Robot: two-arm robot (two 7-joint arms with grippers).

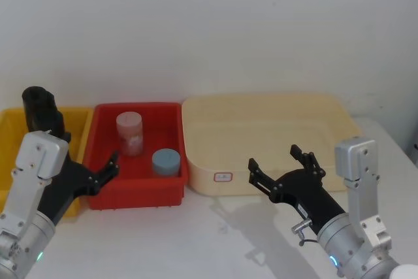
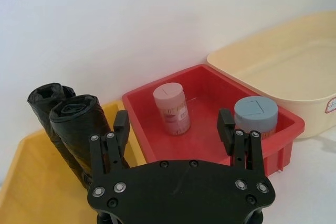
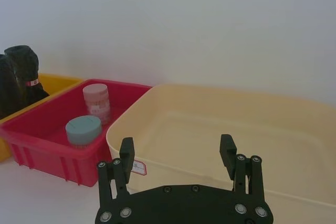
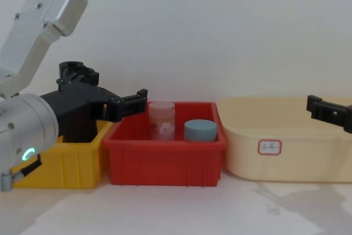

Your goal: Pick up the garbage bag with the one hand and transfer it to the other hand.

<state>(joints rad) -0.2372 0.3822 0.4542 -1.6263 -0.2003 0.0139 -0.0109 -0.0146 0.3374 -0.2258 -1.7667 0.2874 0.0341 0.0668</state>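
Two black rolled garbage bags (image 2: 73, 124) stand upright in the yellow bin (image 1: 77, 122), seen in the head view as a dark roll (image 1: 40, 110) at the far left and in the right wrist view (image 3: 18, 74). My left gripper (image 2: 173, 127) hangs open over the border between the yellow and red bins, just right of the rolls and holding nothing; the head view shows it (image 1: 91, 161). Farther right, my right gripper (image 1: 279, 161) is open and empty in front of the cream tub (image 1: 326, 112); the right wrist view shows it (image 3: 177, 148).
The red bin (image 1: 140, 194) between the yellow bin and the cream tub holds a pink jar (image 1: 129, 132) and a blue-lidded jar (image 1: 166, 161). A white wall stands close behind the bins. Bare white table lies in front of them.
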